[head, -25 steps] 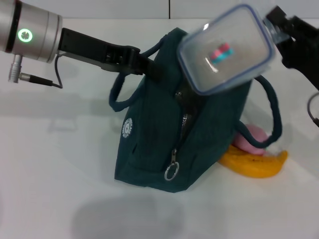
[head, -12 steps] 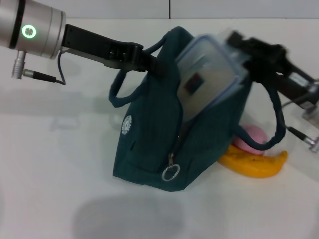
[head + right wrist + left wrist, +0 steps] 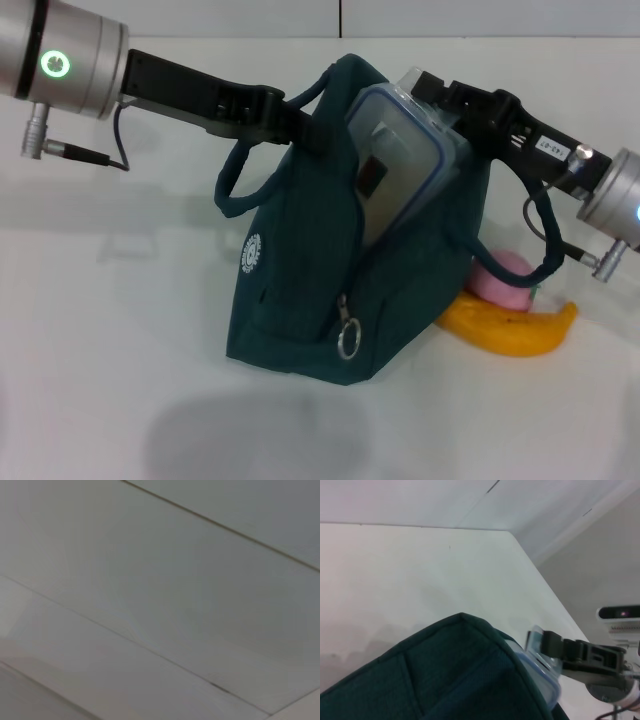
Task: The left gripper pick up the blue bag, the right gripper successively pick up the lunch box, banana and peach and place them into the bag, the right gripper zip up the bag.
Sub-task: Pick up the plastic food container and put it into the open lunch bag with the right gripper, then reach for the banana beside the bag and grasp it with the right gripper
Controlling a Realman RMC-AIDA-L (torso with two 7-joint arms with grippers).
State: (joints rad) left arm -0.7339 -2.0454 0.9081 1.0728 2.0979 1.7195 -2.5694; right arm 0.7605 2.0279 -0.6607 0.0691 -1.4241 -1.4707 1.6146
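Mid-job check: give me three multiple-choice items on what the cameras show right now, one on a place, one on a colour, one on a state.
1. Where is the lunch box?
A. flat on the table
B. partway inside the bag's open top
C. under the banana

2. What colour is the peach beside the bag?
A. pink
B. green
C. white

3. What state is the bag's zip in?
A. shut to the top
B. open, with the pull low on the front edge
C. torn off

Answers:
1 B: the lunch box stands tilted in the mouth of the bag, with the right gripper at its upper end.
2 A: the peach is pink, lying against the yellow banana.
3 B: the left gripper holds the bag near its top, and the zip pull hangs low.
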